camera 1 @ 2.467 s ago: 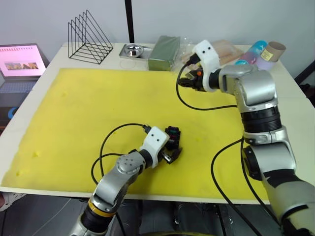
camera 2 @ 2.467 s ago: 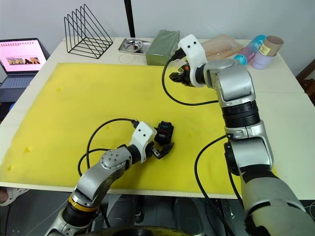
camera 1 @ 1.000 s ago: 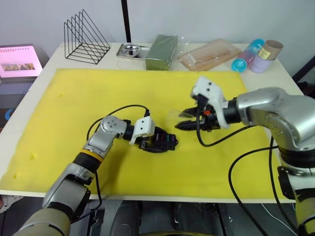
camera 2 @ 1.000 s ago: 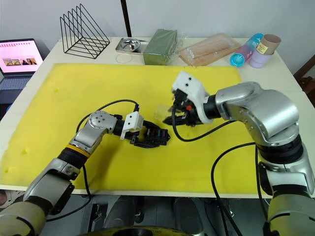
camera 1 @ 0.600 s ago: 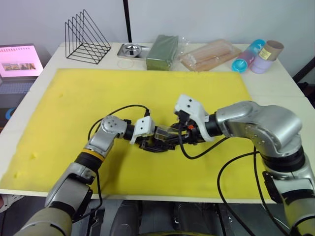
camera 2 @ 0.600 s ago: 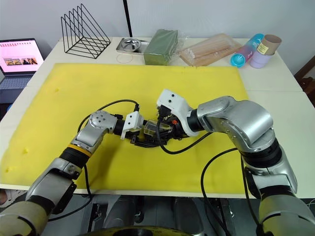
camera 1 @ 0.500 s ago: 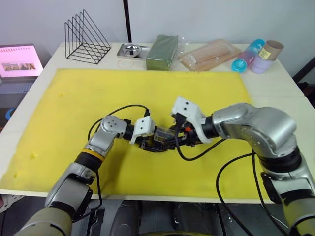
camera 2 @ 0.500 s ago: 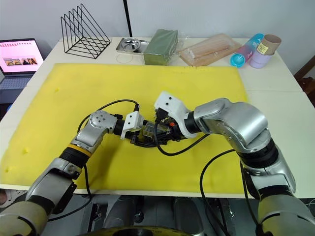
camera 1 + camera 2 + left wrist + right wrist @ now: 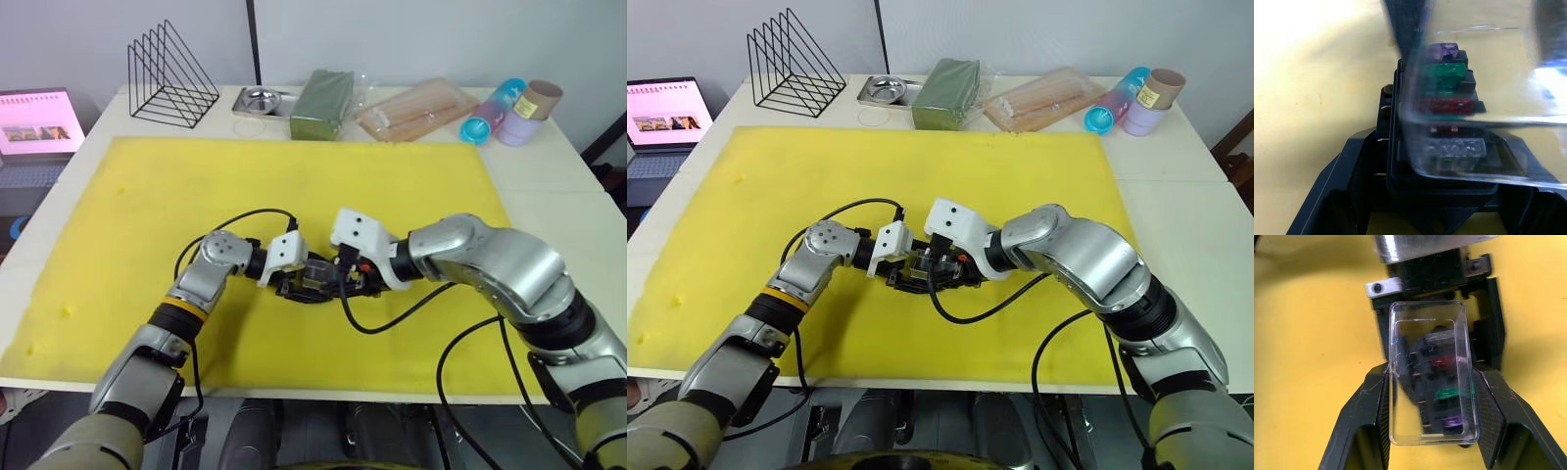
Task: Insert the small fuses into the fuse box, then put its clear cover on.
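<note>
- The right gripper (image 9: 1431, 431) clasped the clear cover (image 9: 1431, 374) between its fingers, poised over the fuse box (image 9: 1449, 340) at frame centre.
- The left gripper (image 9: 904, 271) clenched the box on the yellow mat (image 9: 147, 196).
- All four small fuses (image 9: 1445, 93) sat seated (grey, red, green, purple).
- Squaring the cover's edges before pressing down seemed wise; it looked slightly offset.

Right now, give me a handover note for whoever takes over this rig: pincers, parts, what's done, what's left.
Left pincer: shut on the fuse box, holding it on the yellow mat.
Right pincer: shut on the clear cover, held over the box, not yet seated.
Done: purple, green, red and grey fuses all sit in their slots.
Left: line the cover up with the box, press it on, then release both pincers.
</note>
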`<state>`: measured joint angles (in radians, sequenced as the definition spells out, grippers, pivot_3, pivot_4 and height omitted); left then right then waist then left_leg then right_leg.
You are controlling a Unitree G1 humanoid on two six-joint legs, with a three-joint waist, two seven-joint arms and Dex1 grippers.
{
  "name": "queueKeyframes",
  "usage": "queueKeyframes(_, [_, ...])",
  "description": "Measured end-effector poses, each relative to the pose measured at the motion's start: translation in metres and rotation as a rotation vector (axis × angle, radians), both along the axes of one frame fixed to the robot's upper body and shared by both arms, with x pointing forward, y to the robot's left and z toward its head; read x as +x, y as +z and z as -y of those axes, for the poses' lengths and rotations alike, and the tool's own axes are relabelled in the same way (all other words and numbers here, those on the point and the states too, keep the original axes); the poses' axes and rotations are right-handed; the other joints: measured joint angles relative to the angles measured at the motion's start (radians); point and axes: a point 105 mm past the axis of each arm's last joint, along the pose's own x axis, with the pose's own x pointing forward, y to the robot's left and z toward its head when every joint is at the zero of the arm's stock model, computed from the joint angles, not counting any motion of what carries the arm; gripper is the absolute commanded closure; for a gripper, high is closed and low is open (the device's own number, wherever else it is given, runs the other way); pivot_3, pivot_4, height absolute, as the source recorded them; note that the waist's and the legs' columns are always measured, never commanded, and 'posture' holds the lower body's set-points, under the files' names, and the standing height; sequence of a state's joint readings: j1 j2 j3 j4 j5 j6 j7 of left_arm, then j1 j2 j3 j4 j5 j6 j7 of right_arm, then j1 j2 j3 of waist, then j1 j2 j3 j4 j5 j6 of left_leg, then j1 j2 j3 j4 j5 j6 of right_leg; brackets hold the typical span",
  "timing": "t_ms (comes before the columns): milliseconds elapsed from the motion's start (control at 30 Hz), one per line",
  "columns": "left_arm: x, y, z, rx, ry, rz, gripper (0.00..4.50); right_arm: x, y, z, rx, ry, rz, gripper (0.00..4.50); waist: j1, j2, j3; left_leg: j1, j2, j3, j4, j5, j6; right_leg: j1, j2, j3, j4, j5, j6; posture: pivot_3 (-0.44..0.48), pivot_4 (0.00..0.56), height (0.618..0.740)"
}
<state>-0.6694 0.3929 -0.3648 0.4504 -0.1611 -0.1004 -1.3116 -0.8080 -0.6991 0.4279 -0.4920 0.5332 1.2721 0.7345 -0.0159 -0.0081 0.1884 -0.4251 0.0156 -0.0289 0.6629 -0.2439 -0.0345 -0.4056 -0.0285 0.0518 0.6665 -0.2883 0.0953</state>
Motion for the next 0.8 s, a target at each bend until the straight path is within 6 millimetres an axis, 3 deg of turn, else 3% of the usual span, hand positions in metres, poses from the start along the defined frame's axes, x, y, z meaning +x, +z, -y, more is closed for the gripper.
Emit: queueKeyframes(800, [-0.0010, -0.0005, 0.0002, 0.001, 0.000, -0.001, 1.67, 0.0037, -0.0032, 0.0037, -0.039, -0.014, -0.002, 2.69, 0.001, 0.000, 0.000, 0.000, 0.000, 0.000, 0.000, 0.000, 0.000, 0.000, 0.000, 0.000, 0.000, 0.000, 0.000, 0.000, 0.150, 0.740])
